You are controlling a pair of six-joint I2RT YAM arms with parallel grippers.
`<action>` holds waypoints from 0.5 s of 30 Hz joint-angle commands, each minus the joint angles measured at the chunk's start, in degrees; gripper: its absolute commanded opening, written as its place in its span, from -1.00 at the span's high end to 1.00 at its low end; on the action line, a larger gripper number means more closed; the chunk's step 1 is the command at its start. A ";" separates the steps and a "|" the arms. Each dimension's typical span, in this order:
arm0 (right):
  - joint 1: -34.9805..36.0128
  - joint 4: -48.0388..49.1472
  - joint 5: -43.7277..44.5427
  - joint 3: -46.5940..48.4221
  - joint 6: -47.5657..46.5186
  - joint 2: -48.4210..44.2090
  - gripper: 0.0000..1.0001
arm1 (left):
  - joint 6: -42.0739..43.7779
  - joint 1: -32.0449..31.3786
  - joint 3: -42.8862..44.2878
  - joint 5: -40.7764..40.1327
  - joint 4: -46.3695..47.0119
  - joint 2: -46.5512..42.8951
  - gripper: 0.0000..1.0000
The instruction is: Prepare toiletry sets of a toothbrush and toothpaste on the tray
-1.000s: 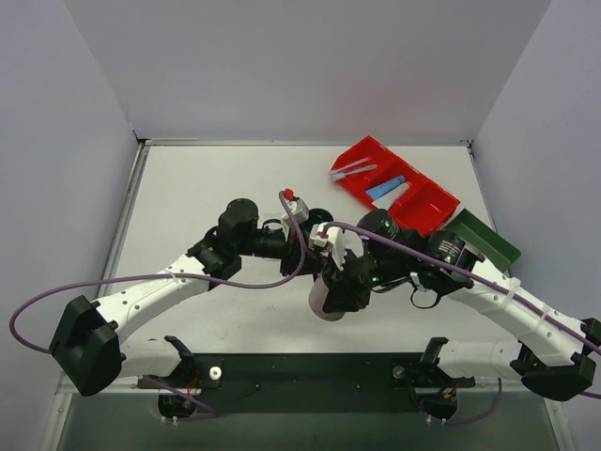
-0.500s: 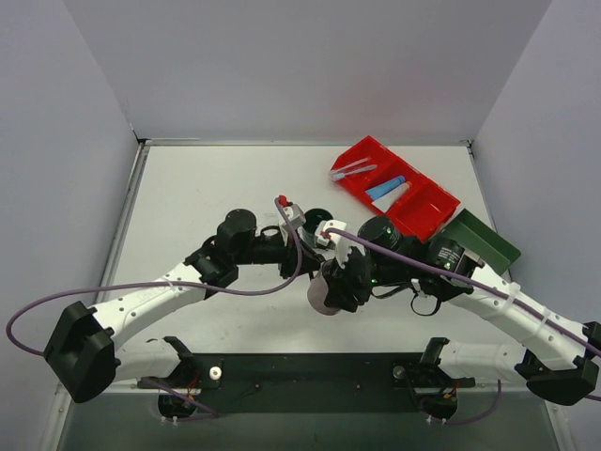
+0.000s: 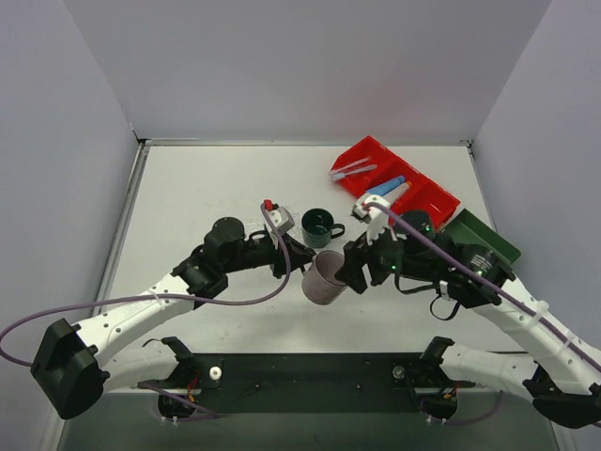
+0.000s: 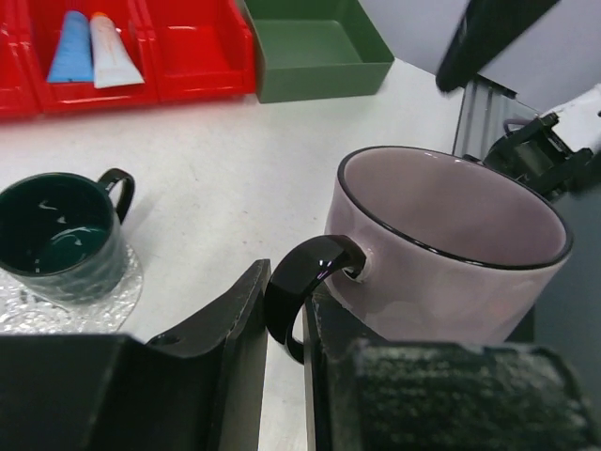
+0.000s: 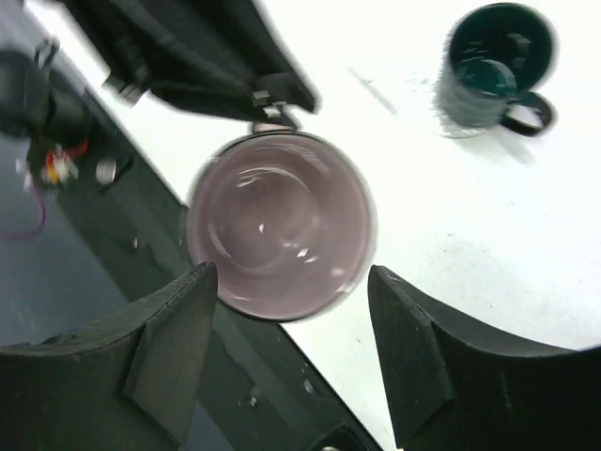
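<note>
You seem to be clearing the mauve cup: left end effector clamped on its handle, right end effector spread apart above it. Next, probably set it aside.

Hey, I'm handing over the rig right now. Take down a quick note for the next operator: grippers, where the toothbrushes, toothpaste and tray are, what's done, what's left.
Left gripper: shut on the handle of the mauve cup, held up above the table.
Right gripper: open above that cup, not gripping it.
Toothbrushes, blue tube, white tube: all in the red bin.
Tray: mid-table, dark green mug standing on it.
Done: no set on the tray.
Left: probably set the cup aside, clear the mug, then place brush and tube pairs.
</note>
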 commanded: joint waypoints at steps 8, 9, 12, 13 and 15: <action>-9.54 9.44 5.12 -4.52 18.17 -3.93 -0.18 | 9.22 -2.49 -2.46 -13.67 5.35 -9.45 1.00; -9.54 10.40 5.39 -4.78 18.88 -3.67 -0.18 | 9.40 -2.84 -2.64 -14.90 5.43 -9.80 1.00; -9.54 11.37 4.34 -4.87 21.07 -1.91 -0.17 | 10.19 -3.19 -3.61 -17.62 6.05 -11.21 1.00; -9.54 11.72 3.29 -5.39 22.04 -1.21 -0.15 | 10.36 -3.28 -3.70 -18.16 6.05 -11.82 1.00; -9.45 12.60 2.93 -6.01 22.75 -0.68 -0.13 | 10.63 -3.28 -4.14 -19.30 6.31 -12.70 1.00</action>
